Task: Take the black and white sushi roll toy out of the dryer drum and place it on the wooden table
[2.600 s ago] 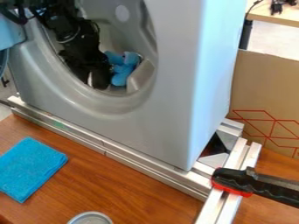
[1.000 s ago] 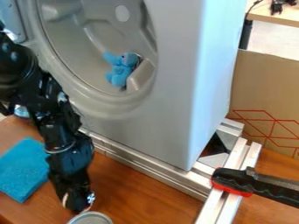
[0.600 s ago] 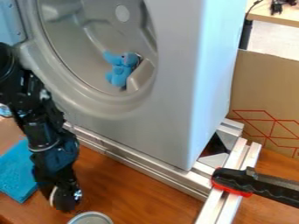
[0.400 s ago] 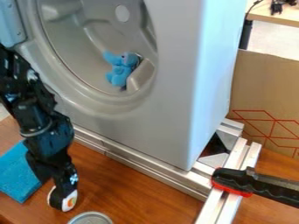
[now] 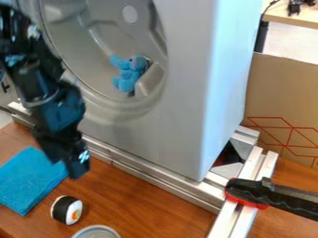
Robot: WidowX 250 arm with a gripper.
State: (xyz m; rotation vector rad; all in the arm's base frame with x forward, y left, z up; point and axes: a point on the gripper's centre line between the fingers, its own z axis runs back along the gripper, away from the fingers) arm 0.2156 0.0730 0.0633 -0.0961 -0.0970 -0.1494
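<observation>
The black gripper hangs over the bench, in the left part of the camera view. I cannot tell if the jaws are open or closed, but no toy is in them. The toy sushi roll sits on the bench below the gripper, well apart from it. It is white with a black band, and has a small orange and green spot on its flat end. The roll is on the part of the bench toward its left edge. A blue cloth lies flat just beside the roll, closer to that edge. A round gray can is near the roll, on its other side.

A big gray machine stands behind them, on shiny metal bars along the back of the bench. A blue toy animal sits inside its round hole. A black and red clamp is on the bars at the right. Behind it stands brown cardboard with red lines.
</observation>
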